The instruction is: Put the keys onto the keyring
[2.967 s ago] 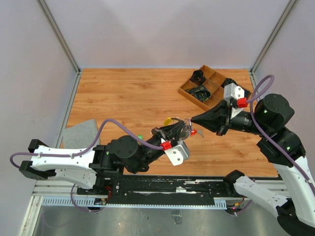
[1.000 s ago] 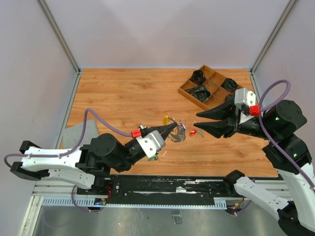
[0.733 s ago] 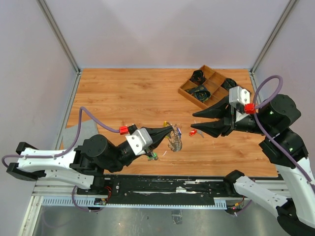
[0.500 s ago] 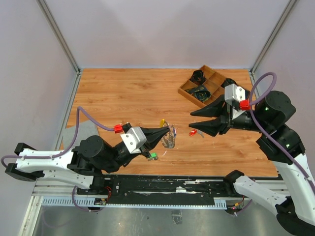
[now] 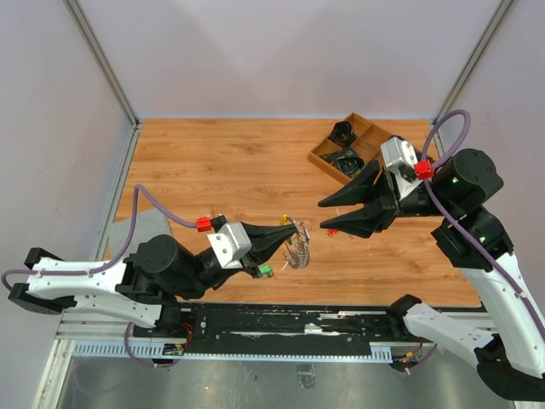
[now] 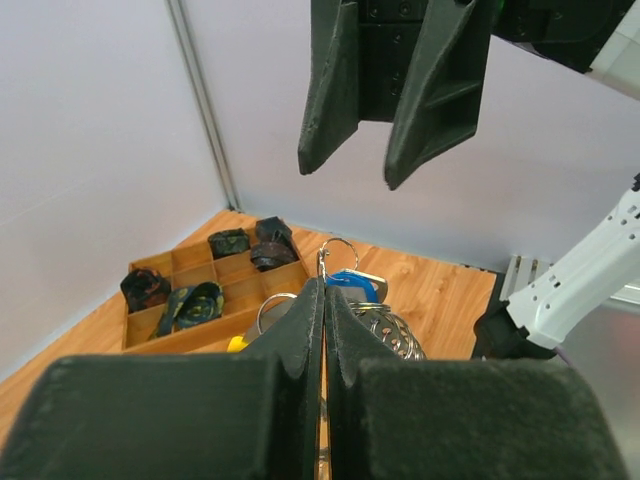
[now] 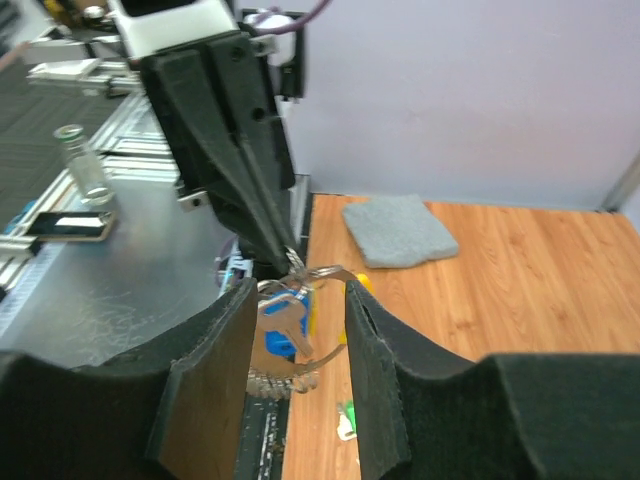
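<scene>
— Where's the keyring?

— Off the counter, pinched in the left claw. That claw is closed tight on the wire, its fingers pressed together with hardly a gap. The silvery coil hangs from its tip over the front middle of the wood.

— Anything on it?

— In the left wrist view a blue-headed key sits against the coil, with a small round wire loop standing above it. A yellow curved piece shows to the left of the fingers. How many keys are threaded I can't tell; the bunch is too tangled.

— And the right claw?

— Open, its two fingers spread, with nothing gripped. From above it points at the bunch from the right, near it but not touching. Its own camera looks between its fingers straight at the loop and the blue key.

— Any loose keys?

— A green-tagged key lies on the counter just beside the left arm's wrist, nearer the front edge than the hanging ring.

— What else is there?

— A wooden compartment tray holding dark items at the back right, behind the right claw. A grey cloth lies at the left edge.
</scene>
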Available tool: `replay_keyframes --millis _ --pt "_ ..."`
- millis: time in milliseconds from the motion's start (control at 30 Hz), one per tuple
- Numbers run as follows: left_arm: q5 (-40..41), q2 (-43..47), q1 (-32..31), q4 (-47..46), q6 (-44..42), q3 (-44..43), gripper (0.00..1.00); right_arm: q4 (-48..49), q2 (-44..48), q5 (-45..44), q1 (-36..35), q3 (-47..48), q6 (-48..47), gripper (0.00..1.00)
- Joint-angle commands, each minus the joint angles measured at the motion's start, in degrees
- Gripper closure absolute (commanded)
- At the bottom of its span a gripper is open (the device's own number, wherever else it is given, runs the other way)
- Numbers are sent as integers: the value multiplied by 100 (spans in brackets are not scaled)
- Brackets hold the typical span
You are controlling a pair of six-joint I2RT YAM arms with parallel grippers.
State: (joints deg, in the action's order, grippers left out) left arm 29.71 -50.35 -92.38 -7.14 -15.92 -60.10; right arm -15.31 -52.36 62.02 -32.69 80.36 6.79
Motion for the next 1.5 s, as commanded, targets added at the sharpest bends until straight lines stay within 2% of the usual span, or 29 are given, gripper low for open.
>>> replay_keyframes --millis 0,233,667,833,1267,1400,1467 --pt "-297 -9 -39 -123 102 -157 100 427 -31 440 -287 -74 302 58" --pt "-514 -105 -36 -55 105 -268 99 -111 -168 323 -617 25 -104 59" --pt "-877 -182 -35 37 95 -407 100 -743 -150 319 -650 -28 -565 64" --pt "-895 -239 -35 38 67 -449 100 -731 -134 364 -646 -70 -558 71" --pt "-824 -215 -35 -39 43 -412 99 -603 -71 496 -651 -150 -525 99" --pt "-708 -222 -39 -85 53 -396 98 -626 12 402 -651 -66 -586 99" --pt "-582 -229 -35 -89 91 -385 91 -828 35 258 -655 36 -709 99"
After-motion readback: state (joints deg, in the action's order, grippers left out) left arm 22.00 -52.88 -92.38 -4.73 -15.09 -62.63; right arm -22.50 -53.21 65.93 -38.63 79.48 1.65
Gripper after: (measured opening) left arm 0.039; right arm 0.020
